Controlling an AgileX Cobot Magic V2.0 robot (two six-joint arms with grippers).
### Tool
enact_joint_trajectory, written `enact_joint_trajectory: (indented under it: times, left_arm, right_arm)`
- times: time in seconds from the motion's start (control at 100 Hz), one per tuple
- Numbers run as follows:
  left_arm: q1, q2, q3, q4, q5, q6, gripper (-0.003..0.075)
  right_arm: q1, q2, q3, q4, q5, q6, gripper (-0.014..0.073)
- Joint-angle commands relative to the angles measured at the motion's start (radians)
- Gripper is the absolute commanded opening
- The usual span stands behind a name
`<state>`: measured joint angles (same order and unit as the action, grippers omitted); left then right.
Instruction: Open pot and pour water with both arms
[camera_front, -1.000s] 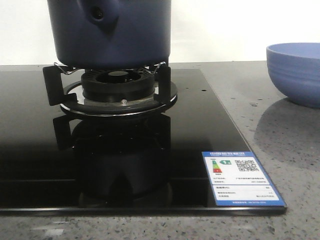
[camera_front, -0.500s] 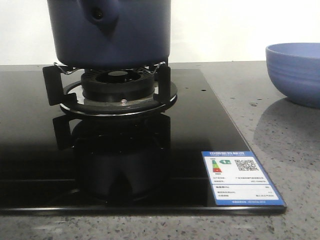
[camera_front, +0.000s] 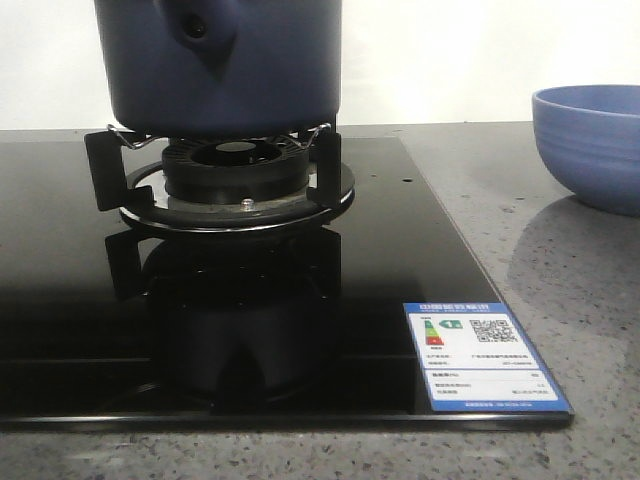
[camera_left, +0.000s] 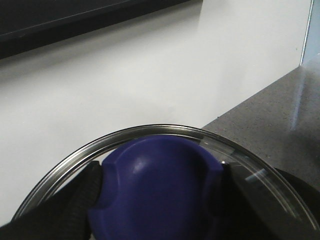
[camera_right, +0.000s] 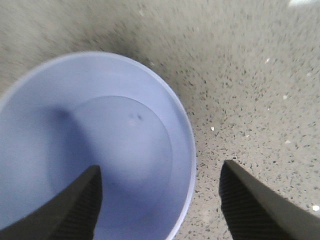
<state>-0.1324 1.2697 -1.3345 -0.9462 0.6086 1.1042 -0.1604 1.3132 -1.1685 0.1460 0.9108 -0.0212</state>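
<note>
Here, nearest the front camera, a blue-and-white energy label (camera_front: 487, 356) lay on the front right corner of the black glass hob (camera_front: 60, 300), which sat on the grey speckled tabletop (camera_front: 560, 270). Behind it, the burner (camera_front: 237, 170) stood inside its black pan support (camera_front: 105, 170). The pot (camera_front: 222, 62) rested on that support, over the burner, its stub handle with the round hole facing the camera; its rim was cut off by the top of the view, so the opening could not be seen. Further right, the light-blue bowl (camera_front: 590, 145) stood on the tabletop, well apart from the hob's burner.

Left wrist view: the left end effector (camera_left: 159, 187) was closed on the dark blue knob (camera_left: 157, 190) of a glass lid (camera_left: 240, 155) with a metal rim, one black finger (camera_left: 82, 195) on each side of the knob and touching it. White wall and a strip of tabletop lay behind the lid.

Right wrist view: the right end effector (camera_right: 160, 200) was wide open and held nothing. One finger (camera_right: 75, 205) hung over the inside of the bowl (camera_right: 125, 145), the other over the bare tabletop (camera_right: 250, 75) beside it, so the bowl's rim lay between them. Whether either finger touched the bowl could not be told.
</note>
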Motion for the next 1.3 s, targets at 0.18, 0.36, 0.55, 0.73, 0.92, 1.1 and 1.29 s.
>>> enact_joint_trajectory:
  times: [0.18, 0.36, 0.55, 0.73, 0.92, 1.1, 1.29]
  left_arm:
    - [0.037, -0.037, -0.039, -0.042, -0.082, -0.002, 0.0315]
    - [0.059, -0.037, -0.039, -0.049, -0.081, -0.006, 0.0315]
    - [0.059, -0.037, -0.039, -0.049, -0.083, -0.006, 0.0315]
    - [0.059, -0.035, -0.039, -0.049, -0.094, -0.006, 0.0315]
    - [0.061, -0.033, -0.039, -0.049, -0.101, -0.009, 0.0315]
    - [0.12, -0.022, -0.039, -0.083, -0.093, -0.035, 0.0315]
    - [0.176, -0.016, -0.039, -0.112, -0.072, -0.035, 0.0315]
  right_arm:
    - [-0.011, 0.096, -0.036, -0.036, -0.051, -0.001, 0.0449]
    - [-0.011, 0.135, -0.039, -0.05, -0.075, -0.001, 0.0231]
    - [-0.011, 0.155, -0.039, -0.056, -0.077, -0.001, -0.0051]
    - [-0.011, 0.155, -0.063, -0.06, -0.073, -0.001, -0.006]
    - [-0.007, 0.155, -0.15, -0.048, -0.012, -0.001, -0.006]
    - [0.034, 0.155, -0.276, -0.034, 0.074, -0.001, -0.006]
    - [0.119, 0.161, -0.436, -0.034, 0.143, -0.001, -0.006]
